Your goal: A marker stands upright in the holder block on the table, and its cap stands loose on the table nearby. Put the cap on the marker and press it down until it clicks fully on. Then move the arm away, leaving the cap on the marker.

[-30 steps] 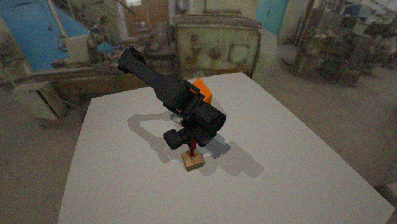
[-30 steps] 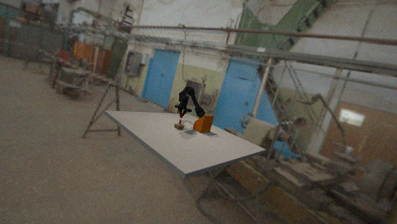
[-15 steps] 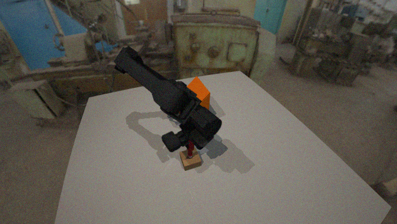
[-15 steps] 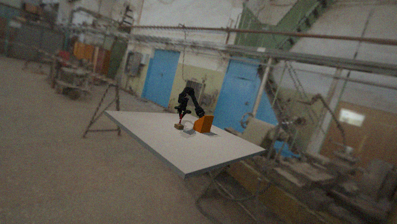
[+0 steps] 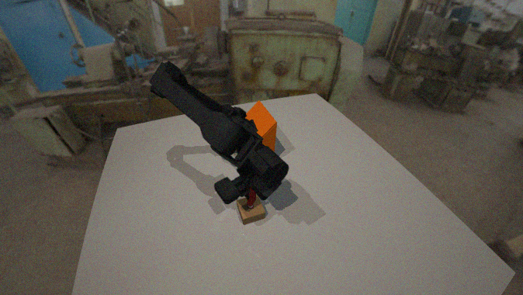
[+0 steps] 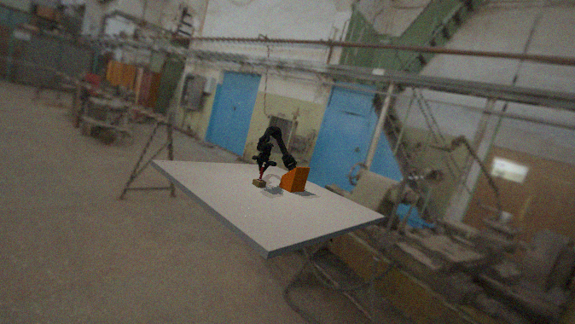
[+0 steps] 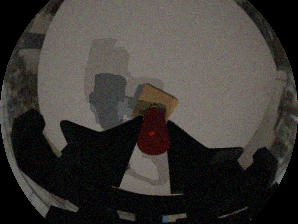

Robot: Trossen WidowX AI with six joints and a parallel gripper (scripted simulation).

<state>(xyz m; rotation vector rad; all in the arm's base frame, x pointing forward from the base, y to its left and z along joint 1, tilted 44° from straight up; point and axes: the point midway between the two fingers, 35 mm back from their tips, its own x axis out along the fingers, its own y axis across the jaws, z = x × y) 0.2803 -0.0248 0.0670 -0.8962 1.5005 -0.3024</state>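
Gripper [image 7: 152, 137] clamped on red cap [image 7: 152, 131], poised directly above marker [image 5: 251, 201] upright in tan holder block [image 5: 252, 212] on white table [image 5: 349, 217], with orange box [image 5: 264, 124] just behind arm, well apart from holder block.

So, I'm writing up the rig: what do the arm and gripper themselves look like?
The arm is matte black all over, with thick rounded links and a bulky cylindrical wrist housing. The gripper has two dark, wedge-shaped fingers. No cables, markings or labels can be made out.
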